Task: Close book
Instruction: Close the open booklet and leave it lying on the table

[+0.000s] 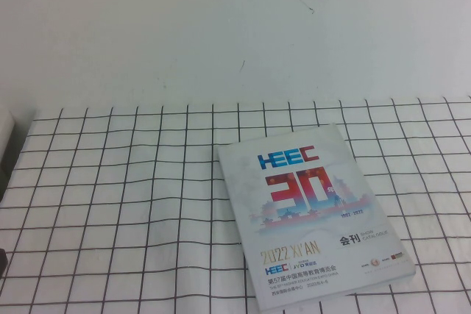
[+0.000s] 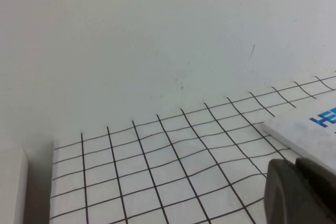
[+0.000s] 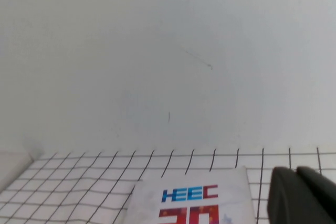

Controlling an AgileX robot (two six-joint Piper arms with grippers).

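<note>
Left gripper (image 2: pixel 298 184) beside closed book (image 1: pixel 313 211); right gripper (image 3: pixel 298 190) near it.

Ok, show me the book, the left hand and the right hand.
book (image 1: pixel 313 215), high view, middle of its closed front cover.
left hand (image 2: pixel 300 192), left wrist view, its dark tip, near the book.
right hand (image 3: pixel 302 195), right wrist view, its dark tip, beside the book.

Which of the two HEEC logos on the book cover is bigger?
The top HEEC logo, above the red 30 on the book; the other, near the bottom edge, is tiny. Left hand and right hand show only in wrist views, near the book.
</note>
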